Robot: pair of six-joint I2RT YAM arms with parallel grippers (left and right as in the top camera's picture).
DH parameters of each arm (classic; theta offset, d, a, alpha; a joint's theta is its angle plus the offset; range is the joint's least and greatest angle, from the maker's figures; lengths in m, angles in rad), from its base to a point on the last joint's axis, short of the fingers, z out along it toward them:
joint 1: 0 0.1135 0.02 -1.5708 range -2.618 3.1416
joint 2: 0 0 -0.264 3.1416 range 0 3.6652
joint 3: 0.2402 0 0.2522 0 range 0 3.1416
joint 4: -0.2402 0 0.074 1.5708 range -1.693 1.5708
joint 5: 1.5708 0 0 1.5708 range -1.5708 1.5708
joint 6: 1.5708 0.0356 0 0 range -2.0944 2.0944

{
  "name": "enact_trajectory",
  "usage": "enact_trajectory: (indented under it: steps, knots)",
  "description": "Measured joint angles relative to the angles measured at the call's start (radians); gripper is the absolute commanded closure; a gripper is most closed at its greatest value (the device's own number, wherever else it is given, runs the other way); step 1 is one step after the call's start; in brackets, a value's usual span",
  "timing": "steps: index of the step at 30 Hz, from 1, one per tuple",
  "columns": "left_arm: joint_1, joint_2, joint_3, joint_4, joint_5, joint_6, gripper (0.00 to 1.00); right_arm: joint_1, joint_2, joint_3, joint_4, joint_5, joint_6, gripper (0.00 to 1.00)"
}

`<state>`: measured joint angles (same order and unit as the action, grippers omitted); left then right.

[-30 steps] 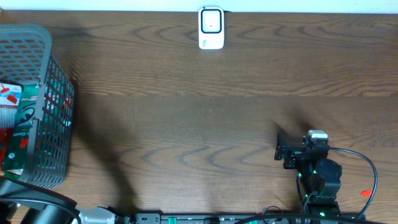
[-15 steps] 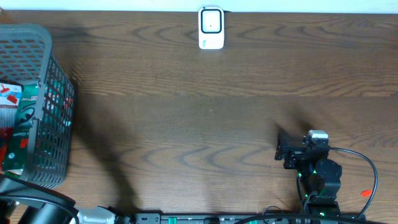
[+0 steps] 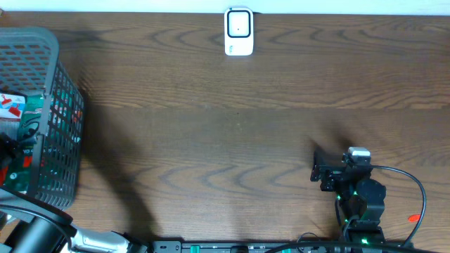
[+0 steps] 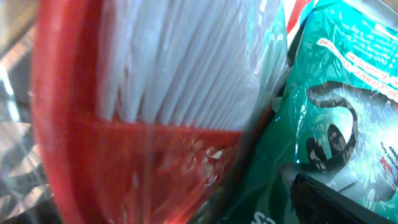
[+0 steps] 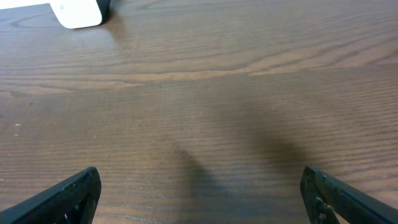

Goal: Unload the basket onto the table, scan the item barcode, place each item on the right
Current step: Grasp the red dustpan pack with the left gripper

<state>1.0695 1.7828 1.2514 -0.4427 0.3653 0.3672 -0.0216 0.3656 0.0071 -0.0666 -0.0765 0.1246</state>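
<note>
A grey mesh basket (image 3: 65,140) is sitting at the left edge of the wooden tabletop (image 3: 211,140), and the goods to be scanned are lying inside it, none of them out on the wood. The left arm is coming up from the near left corner, and the left end effector (image 3: 13,144) is hanging inside the basket, right over the packets. From the left wrist camera, a red-edged packet (image 4: 155,93) with white ribbed contents is filling the left part of the view, very close and blurred. A teal packet (image 4: 348,93) with a black swirl and white lettering is lying against it on the right. Only one dark finger (image 4: 348,202) is showing, at the near right corner, just over the teal packet. The jaws are standing wide apart, and nothing is visibly being clamped between them.

The white barcode scanner (image 3: 238,31) is standing at the far edge of the tabletop, about midway across, well apart from the basket. The right arm is resting at the near right, a black cable (image 3: 415,186) looping beside it. The right end effector (image 5: 199,183) is pointing toward the scanner with both jaws spread wide over bare wood, holding nothing.
</note>
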Motion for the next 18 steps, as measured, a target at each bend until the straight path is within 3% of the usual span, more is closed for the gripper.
enact_trajectory:
  steps: [2, 6, 9, 18]
  knots:
    - [0.0, 0.0, 0.0, 0.004, 0.0, 0.0, 0.08, 0.0, 0.0, 0.0, 0.0, 0.002, 0.0, 0.01]
    - [0.0, 0.0, 0.0, 0.011, 0.003, -0.005, 0.26, 0.0, 0.01, 0.0, 0.0, 0.005, 0.0, 0.01]
    - [0.0, 0.0, 0.0, 0.021, 0.003, 0.0, 0.27, 0.0, 0.013, 0.0, 0.0, 0.006, 0.0, 0.01]
    - [0.0, 0.0, 0.0, 0.024, 0.015, 0.0, 0.42, 0.0, 0.013, 0.0, 0.0, 0.006, 0.0, 0.01]
